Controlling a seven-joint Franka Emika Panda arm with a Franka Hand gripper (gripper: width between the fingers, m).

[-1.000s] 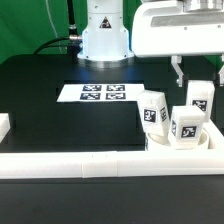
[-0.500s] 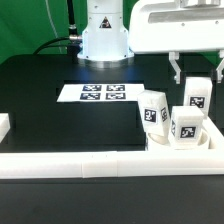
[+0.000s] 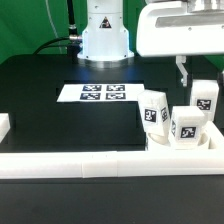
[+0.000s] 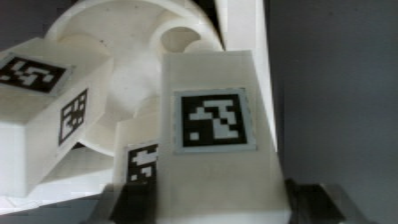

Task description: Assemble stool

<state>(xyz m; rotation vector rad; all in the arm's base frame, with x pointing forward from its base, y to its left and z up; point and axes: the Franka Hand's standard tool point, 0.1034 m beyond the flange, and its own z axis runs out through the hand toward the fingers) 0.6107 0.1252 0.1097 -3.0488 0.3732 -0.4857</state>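
seat (image 4: pixel 128 30), other legs (image 3: pixel 153 110) beside held leg (image 4: pixel 217 115)

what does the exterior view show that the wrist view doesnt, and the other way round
Exterior view only: the marker board, the arm's base and the front border rail.
Wrist view only: the hole in the round seat, and the gripper with a finger on each side of the held leg.
Both: that tagged leg and a neighbouring leg beside it.
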